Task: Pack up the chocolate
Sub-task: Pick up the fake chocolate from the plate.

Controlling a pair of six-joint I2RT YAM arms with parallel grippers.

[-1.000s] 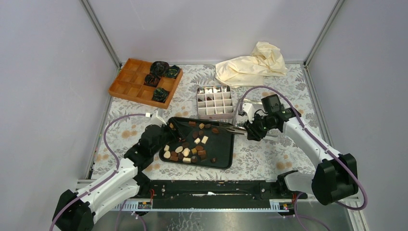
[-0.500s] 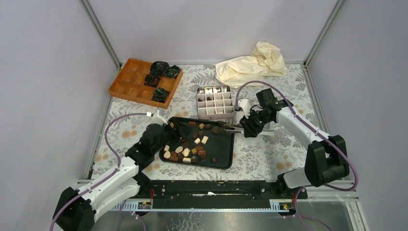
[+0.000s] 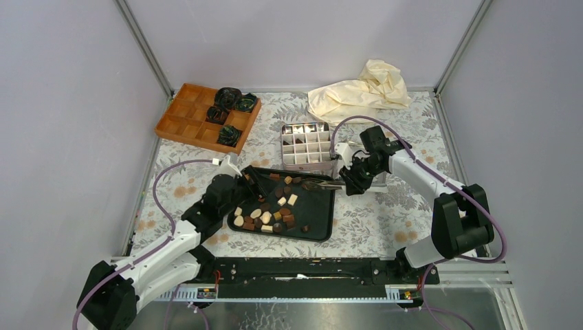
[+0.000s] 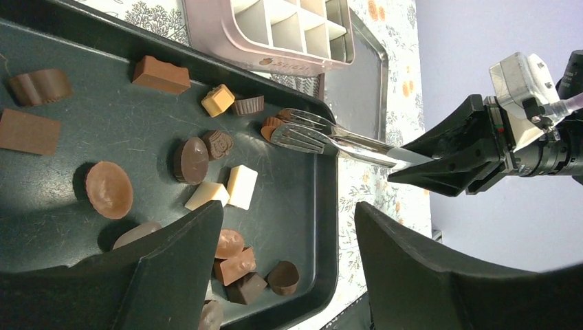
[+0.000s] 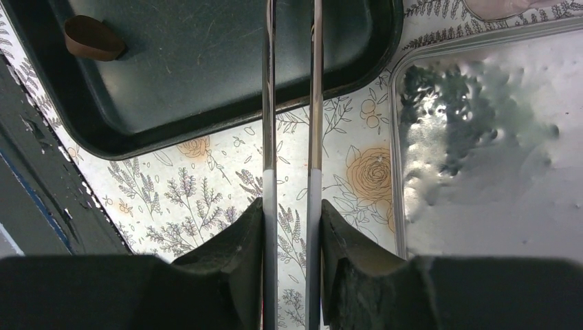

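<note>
Many chocolates [image 3: 266, 216] lie in the black tray [image 3: 317, 206]; the right gripper [image 3: 348, 183], clamped on tongs [image 3: 323, 184], has their tips at a brown piece [image 4: 269, 126] at one o'clock, a pick-up seemingly needing a squeeze and lift toward the divided box [image 3: 306, 166], left gripper [image 3: 246, 180] gaping.

chocolate [image 3: 267, 214] on tray [image 3: 317, 210], divided box [image 3: 306, 146] behind

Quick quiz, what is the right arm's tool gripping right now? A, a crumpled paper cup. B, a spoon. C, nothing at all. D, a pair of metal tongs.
D: the right tool is clamped on the two arms of the metal tongs, whose forked tips reach over the dark tray beside a brown chocolate.
</note>
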